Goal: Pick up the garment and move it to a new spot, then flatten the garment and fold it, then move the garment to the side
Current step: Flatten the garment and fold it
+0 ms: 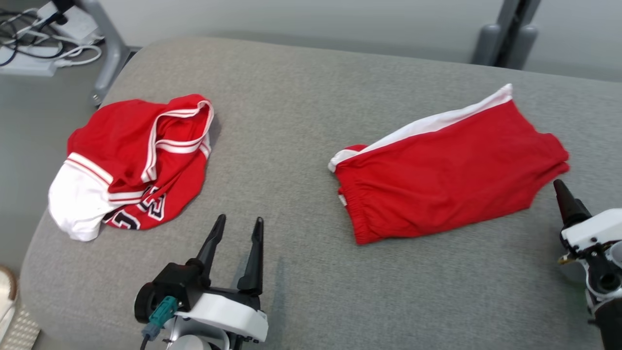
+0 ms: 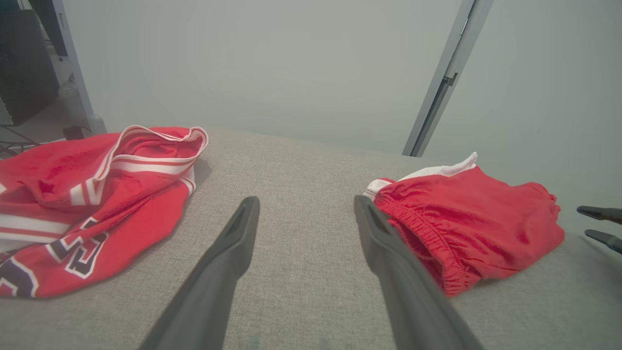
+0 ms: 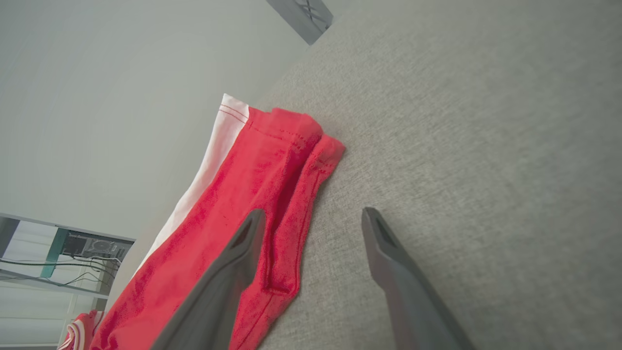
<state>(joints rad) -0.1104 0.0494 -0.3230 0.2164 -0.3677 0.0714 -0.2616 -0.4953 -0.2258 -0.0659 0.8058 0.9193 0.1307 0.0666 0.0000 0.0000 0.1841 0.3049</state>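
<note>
Hard to read on the crumpled red jersey (image 1: 131, 155): the dark print with white outline, half tucked under a fold on the side nearest the front edge of the grey cushion (image 1: 291, 121). Cut off by the border of the head view: most of the right gripper (image 3: 313, 214), with one dark finger and a piece of white housing showing over the cushion's front right corner. Impossible to name: a pale thing (image 1: 6, 291) just off the cushion's front left corner. On the cushion's right half, the folded red shorts (image 1: 447, 170), lying flat, with a white side stripe along the far edge; long axis across the cushion, elastic waistband toward the cushion's middle, leg hems toward its right end and a little farther back. On the cushion's left end, the jersey in a heap, no clear axis, striped opening gaping toward the cushion's back edge. Near the cushion's front edge, between both garments, the left gripper (image 1: 241, 218): low, fingers pointing to the back edge, spread apart, nothing between them. Right gripper also spread wide and empty, tilted, both fingers over bare cushion, just short of the hem corner of the shorts; no contact with the cloth.
</note>
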